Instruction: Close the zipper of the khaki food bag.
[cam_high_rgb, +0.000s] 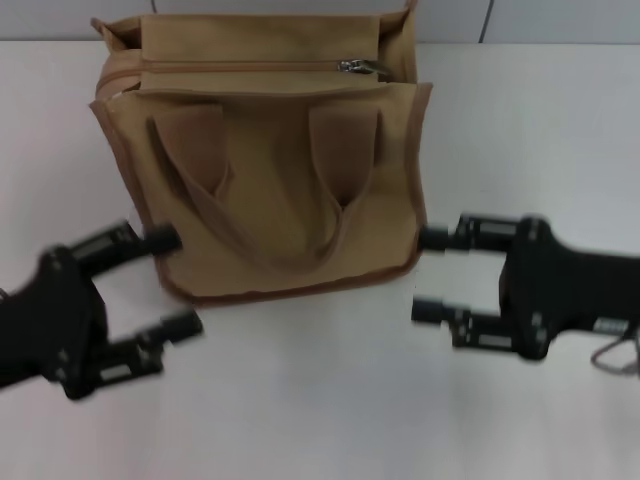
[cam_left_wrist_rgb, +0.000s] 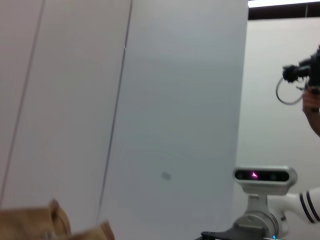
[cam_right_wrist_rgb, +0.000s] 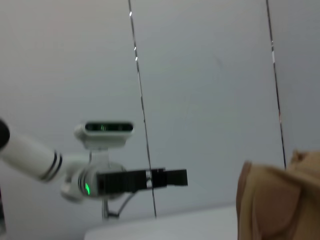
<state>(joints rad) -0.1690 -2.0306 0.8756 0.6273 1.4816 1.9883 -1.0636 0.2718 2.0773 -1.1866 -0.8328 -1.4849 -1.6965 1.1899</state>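
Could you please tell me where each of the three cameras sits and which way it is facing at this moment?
Head view: from the robot's head, looking down at the bag and zipper on the table; the open left gripper and open right gripper flank it.
Left wrist view: from the left wrist, looking level at a wall; only the bag's top corner shows, none of its own gripper.
Right wrist view: from the right wrist, looking level across the table; the left gripper appears far off.
Shared: all three views show the bag.
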